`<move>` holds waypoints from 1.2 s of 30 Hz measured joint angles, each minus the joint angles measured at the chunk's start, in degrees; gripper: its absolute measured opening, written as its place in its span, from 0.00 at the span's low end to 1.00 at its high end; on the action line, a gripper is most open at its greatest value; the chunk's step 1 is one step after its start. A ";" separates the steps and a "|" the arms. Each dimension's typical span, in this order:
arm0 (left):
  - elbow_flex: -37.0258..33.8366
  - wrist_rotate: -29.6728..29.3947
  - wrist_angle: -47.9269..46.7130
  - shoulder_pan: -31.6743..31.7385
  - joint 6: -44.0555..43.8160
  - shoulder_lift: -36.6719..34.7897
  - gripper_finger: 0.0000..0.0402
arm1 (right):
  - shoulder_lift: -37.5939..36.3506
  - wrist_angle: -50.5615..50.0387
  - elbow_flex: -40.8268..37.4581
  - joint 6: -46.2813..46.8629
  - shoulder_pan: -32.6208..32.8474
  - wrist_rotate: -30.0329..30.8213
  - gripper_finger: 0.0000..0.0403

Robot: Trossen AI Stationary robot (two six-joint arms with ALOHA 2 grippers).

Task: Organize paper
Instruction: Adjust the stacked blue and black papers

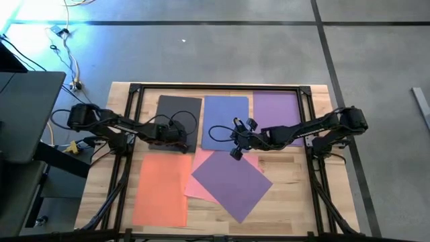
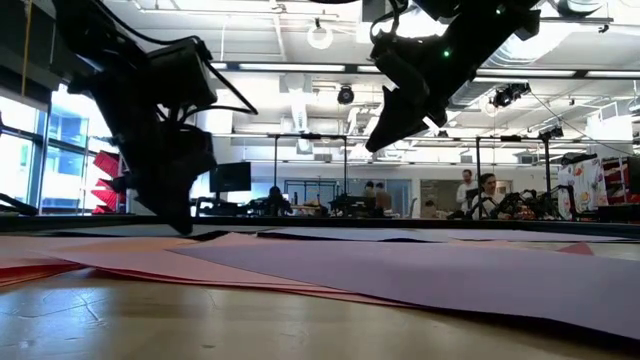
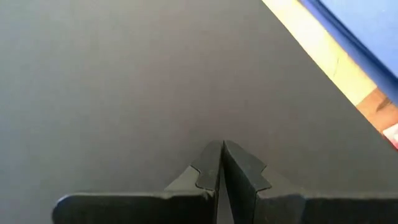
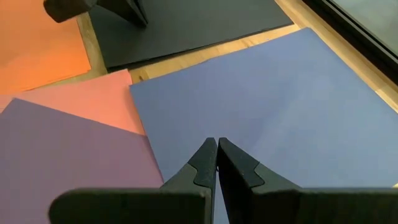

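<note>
While both tools are clenched on nothing, each sits over a sheet near the far edge of the surface (image 1: pixel 316 202). The left tool (image 1: pixel 180 142) has its tip down on or just above the near part of the grey sheet (image 1: pixel 175 114); whether it presses cannot be told. The right tool (image 1: pixel 236 152) hangs above the near edge of the blue sheet (image 1: pixel 222 111), clear of it in the low view.

Outward from there, the grey, blue and one purple sheet (image 1: pixel 277 107) lie in a row along the far edge, roughly square to it, with a strip of wood between grey and blue. The orange sheet (image 1: pixel 161 189) lies flat toward the near left corner. A second purple sheet (image 1: pixel 232 181) lies turned like a diamond near the middle, covering most of the pink sheet (image 1: pixel 199 187).

By my reading the work is barely begun: the skewed pair is unsorted.
</note>
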 joint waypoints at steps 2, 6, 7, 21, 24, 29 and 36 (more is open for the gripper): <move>0.00 0.04 0.40 0.00 0.26 0.18 0.00 | 0.00 -0.02 0.01 0.00 0.00 0.01 0.00; 0.24 0.01 0.04 0.01 0.44 -0.38 0.00 | 0.00 -0.12 0.00 0.00 0.00 0.02 0.00; 0.40 0.04 -0.14 0.00 0.49 -0.57 0.00 | 0.00 -0.12 0.02 0.00 0.00 0.02 0.00; 6.01 -3.86 -16.51 -2.39 -1.65 -1.34 0.00 | 0.42 -1.87 0.03 0.01 -0.06 -3.90 0.00; 5.79 -4.87 -18.11 -2.63 -2.38 -1.34 0.00 | 3.30 -2.18 0.07 0.63 -0.85 -5.18 0.00; 1.89 -4.76 -11.52 -2.49 -2.38 -1.22 0.00 | 10.89 -1.33 0.03 0.23 -4.59 -5.21 0.00; -3.12 -4.75 -0.65 -0.67 -2.80 -1.51 0.00 | 16.47 2.26 0.14 -0.21 -8.48 -7.86 0.00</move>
